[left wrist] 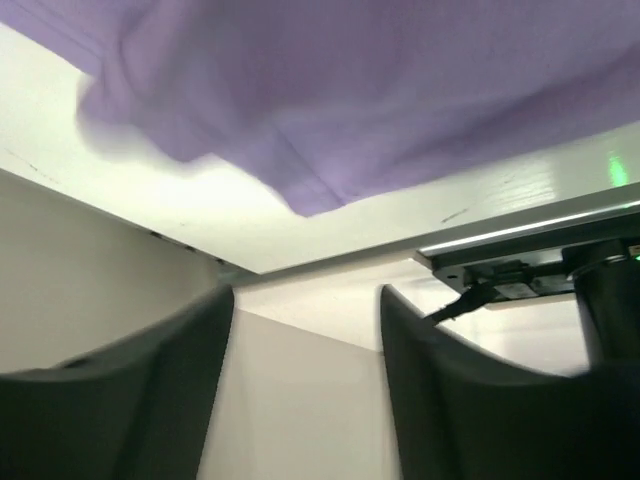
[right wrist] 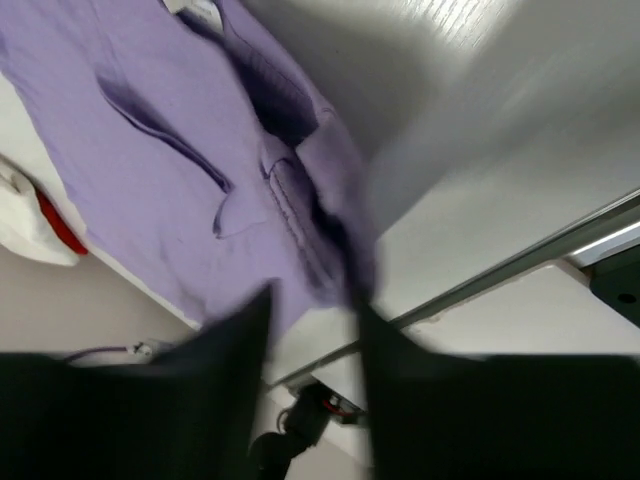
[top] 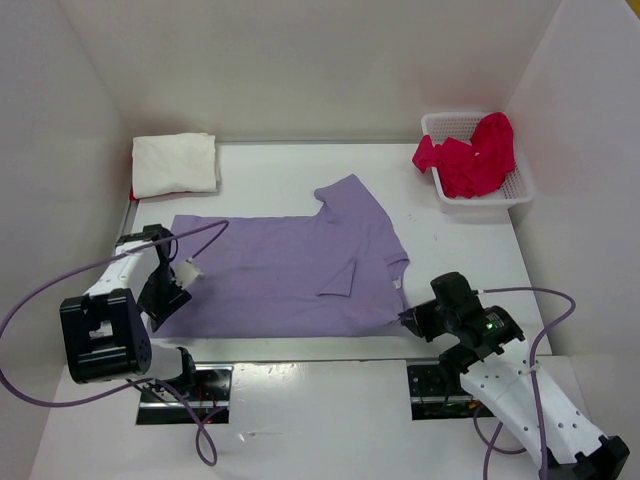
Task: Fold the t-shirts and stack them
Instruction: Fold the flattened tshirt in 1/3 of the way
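Top external view: at the near left corner of the lavender t-shirt [top: 290,270], the left fingers [left wrist: 130,400] stand apart with nothing between them, the hem just ahead on the white table [top: 470,240]. Beyond the shirt's far left corner lies a folded off-white t-shirt [top: 175,163]. The lavender t-shirt itself is spread out mid-table. At its near right corner the right fingers [right wrist: 200,400] meet bunched fabric; blur hides whether they grip it. Far right of it, a red t-shirt [top: 475,155] fills a white basket [top: 520,188].
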`<state>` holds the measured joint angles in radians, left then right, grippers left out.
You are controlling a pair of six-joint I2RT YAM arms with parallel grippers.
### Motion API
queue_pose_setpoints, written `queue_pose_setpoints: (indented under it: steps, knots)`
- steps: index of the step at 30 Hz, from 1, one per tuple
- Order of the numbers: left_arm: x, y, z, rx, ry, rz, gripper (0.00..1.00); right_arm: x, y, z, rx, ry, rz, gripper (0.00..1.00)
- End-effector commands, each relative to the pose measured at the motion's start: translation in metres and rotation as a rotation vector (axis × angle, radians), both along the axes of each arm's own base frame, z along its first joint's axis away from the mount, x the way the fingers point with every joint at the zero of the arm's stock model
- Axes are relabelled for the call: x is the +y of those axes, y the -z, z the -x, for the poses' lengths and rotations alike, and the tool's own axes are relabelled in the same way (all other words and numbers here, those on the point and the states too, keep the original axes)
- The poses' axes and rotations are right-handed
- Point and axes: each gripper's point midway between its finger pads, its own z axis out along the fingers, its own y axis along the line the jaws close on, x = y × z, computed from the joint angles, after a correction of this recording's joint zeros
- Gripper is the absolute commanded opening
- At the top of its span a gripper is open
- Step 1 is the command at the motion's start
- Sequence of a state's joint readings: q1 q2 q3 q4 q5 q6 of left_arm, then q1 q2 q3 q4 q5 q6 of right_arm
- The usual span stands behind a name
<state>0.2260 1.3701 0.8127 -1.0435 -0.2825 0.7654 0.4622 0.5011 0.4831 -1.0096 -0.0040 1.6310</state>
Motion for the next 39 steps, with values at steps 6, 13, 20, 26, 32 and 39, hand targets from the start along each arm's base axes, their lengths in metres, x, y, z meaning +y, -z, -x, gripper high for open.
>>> queue_pose_setpoints:
  steps: [6,13,20,26,32,39]
  knots:
    - [0.029,-0.012,0.006,-0.003,-0.029,-0.130,0.99,-0.003,-0.001,0.001,0.028,0.034,0.012,1.00]
    - [0.049,-0.086,-0.074,-0.294,-0.076,-0.126,1.00,-0.007,-0.059,-0.045,-0.120,-0.085,0.197,1.00]
    - [-0.141,-0.172,-0.190,-0.693,0.403,0.259,1.00,0.007,-0.051,-0.114,-0.114,-0.293,0.452,1.00]
    - [-0.339,-0.112,-0.159,-0.615,0.808,0.542,1.00,-0.032,-0.004,-0.133,-0.044,-0.306,0.378,1.00]
    - [-0.444,-0.059,-0.135,-0.615,1.017,0.605,1.00,-0.043,0.012,-0.142,0.007,-0.312,0.408,1.00]
    - [-0.477,-0.029,-0.127,-0.554,1.055,0.696,0.93,-0.046,0.028,-0.133,0.029,-0.294,0.381,1.00]
